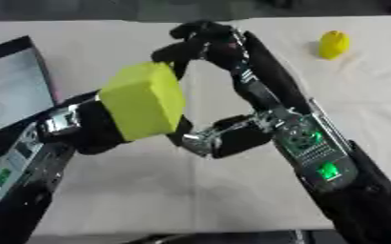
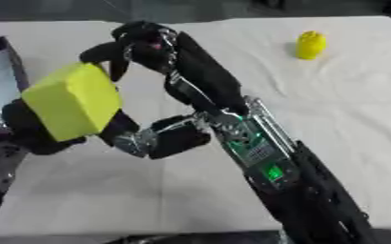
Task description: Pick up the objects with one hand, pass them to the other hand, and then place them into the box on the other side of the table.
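The yellow-green foam-like block, box-shaped with rounded edges, was up off the white cloth-covered table, held between the two black robot hands near the middle-left of the view. The left hand came in from the lower left and sat behind and under the block, its dark fingers wrapped against the block's rear and lower faces — part of that hand was hidden by the block itself. The right hand reached across from the lower right, its forearm with silver joints and green-lit circuit boards running diagonally up the frame. Its fingers curled down over the block's upper far corner, touching it at the top edge, while its thumb stuck out below toward the block's lower right side. Whether the thumb pressed the block or stopped just beside it could not be told.

A small yellow rounded object stood on the table at the far right, well apart from both hands. At the left edge lay a dark-rimmed box with a pale inside — a small red patch showed within it at the very edge of the view.
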`<state>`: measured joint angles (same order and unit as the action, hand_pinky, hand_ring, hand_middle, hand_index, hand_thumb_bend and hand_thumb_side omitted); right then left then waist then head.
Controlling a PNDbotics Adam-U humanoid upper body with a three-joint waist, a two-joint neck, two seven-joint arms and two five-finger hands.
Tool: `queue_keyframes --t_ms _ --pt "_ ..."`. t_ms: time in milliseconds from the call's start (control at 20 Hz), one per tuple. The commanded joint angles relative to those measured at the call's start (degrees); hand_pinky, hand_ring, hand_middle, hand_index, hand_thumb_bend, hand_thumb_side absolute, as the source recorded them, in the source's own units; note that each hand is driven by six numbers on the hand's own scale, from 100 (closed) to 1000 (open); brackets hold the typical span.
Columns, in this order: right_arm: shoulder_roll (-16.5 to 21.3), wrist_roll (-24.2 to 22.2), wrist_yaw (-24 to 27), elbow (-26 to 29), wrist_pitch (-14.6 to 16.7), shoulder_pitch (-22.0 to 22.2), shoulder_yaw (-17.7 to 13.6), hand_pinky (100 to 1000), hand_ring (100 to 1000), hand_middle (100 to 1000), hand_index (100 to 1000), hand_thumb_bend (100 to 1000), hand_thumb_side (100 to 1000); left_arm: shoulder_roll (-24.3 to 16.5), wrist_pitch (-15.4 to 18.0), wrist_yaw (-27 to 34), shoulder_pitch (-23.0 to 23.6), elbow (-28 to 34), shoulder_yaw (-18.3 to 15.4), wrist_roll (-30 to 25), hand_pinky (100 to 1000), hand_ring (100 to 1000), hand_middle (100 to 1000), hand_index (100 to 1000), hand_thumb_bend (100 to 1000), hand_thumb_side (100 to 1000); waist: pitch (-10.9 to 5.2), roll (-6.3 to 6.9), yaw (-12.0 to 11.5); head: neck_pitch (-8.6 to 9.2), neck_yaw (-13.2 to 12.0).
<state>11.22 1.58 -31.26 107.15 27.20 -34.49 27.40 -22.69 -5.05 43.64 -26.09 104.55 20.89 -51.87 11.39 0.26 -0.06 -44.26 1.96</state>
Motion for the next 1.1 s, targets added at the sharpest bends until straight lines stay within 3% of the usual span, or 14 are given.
queue_keyframes --t_ms 50,650,1100 --pt "0.22 0.62 -0.24 0.71 -1.02 -0.41 -0.97 778 513 454 516 187 341 -0.9 0.37 -0.1 -0.08 1.59 -0.2 -0.09 1000 897 788 985 119 696 -0.72 0.08 0.05 0.14 0.26" --pt "0.56 3.01 -2.38 1.8 -3.83 0.27 -2.17 777 512 453 515 185 337 -1.28 0.86 -0.57 1.27 1.09 -0.93 -0.09 1000 903 802 992 145 695 -0.67 -0.11 0.08 0.14 0.39" --pt "0.64 1.4 -3.33 1.11 -2.63 0.04 -0.68 771 501 453 515 180 339 -1.02 0.53 0.25 0.33 1.27 -0.89 -0.09 1000 903 804 993 167 696 -0.69 -0.12 0.01 0.14 0.5"
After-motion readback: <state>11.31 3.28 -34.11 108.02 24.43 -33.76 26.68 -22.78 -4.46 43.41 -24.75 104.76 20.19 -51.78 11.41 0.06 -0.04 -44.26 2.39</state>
